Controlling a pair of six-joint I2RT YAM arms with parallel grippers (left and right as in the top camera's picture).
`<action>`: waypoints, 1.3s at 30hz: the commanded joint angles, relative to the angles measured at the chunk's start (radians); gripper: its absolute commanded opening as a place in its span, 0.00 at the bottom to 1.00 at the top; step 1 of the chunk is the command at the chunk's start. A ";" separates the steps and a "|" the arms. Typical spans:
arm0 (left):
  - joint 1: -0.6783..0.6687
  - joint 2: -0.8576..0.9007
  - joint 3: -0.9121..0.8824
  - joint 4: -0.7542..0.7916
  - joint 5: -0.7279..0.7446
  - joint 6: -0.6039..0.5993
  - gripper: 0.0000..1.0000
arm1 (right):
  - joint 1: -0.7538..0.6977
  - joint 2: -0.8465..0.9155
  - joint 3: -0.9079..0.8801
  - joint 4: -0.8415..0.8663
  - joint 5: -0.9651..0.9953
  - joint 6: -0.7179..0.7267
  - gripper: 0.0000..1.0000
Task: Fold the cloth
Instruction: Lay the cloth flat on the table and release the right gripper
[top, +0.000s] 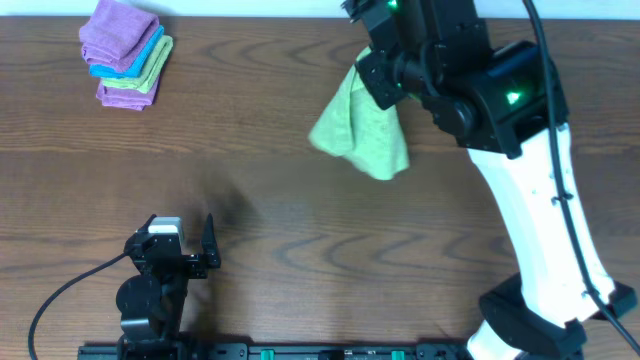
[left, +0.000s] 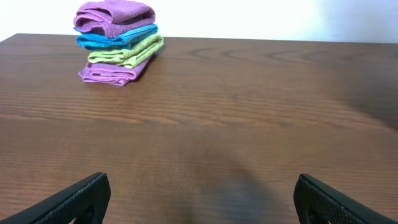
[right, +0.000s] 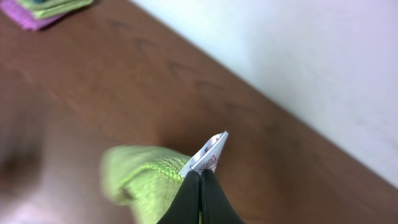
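Note:
The lime-green cloth (top: 362, 126) hangs bunched in the air from my right gripper (top: 372, 72) at the back of the table, just right of centre. In the right wrist view the black fingers (right: 200, 177) are pressed shut on the cloth's (right: 140, 180) hemmed corner, with its white tag (right: 208, 154) sticking out above them. My left gripper (top: 185, 240) sits near the front left, open and empty; its two fingertips show at the bottom corners of the left wrist view (left: 199, 199), far from the cloth.
A stack of folded cloths (top: 125, 52), purple, blue and green, lies at the far left corner and also shows in the left wrist view (left: 118, 40). The table's back edge meets a white wall (right: 323, 62). The right arm's white link (top: 545, 210) crosses the right side.

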 joint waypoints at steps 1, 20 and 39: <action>0.006 -0.006 -0.024 -0.006 -0.003 -0.003 0.95 | 0.026 0.058 -0.001 -0.015 -0.117 0.064 0.01; 0.007 -0.006 -0.024 -0.006 -0.003 -0.003 0.95 | 0.183 0.095 0.040 -0.045 -0.186 0.091 0.01; 0.007 -0.006 -0.024 -0.006 -0.003 -0.003 0.96 | -0.053 0.377 -0.089 -0.239 -0.322 0.111 0.68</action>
